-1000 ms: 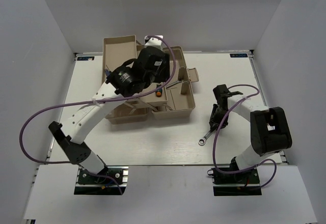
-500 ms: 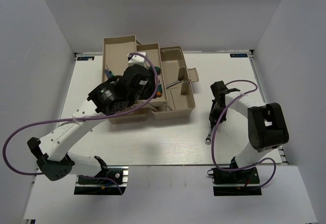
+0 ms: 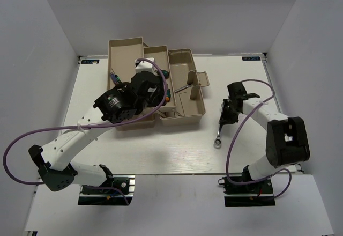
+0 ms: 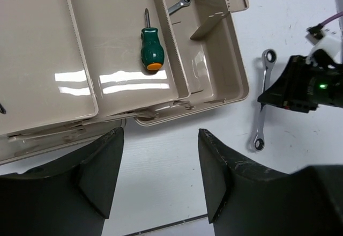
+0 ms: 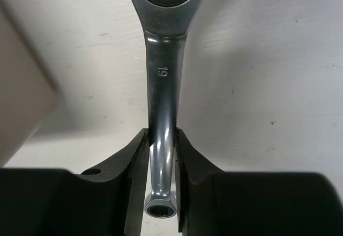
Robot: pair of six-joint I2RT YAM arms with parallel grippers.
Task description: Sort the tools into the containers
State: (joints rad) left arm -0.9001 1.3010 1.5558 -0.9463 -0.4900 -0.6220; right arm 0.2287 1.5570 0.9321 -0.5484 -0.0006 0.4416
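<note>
Right wrist view only: the right gripper (image 5: 162, 158) has its fingers clenched on the shaft of the long wrench (image 5: 162, 86), marked 19. The overhead view locates this wrench right of the toolbox (image 3: 187, 121). Left wrist view only: the left gripper (image 4: 161, 145) has its fingers spread and empty, at the toolbox's near side. Inside the toolbox: one small wrench (image 4: 179, 5) and several screwdrivers, including a stubby green one (image 4: 150, 48). Wrenches counted: two.

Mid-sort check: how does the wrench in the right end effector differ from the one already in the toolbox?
The gripped wrench looks longer than the toolbox wrench, which is partly hidden. The gripped wrench is outside the toolbox, pinched at its shaft by the right end effector; the toolbox wrench lies untouched inside it. Both are silver with a ring end.
</note>
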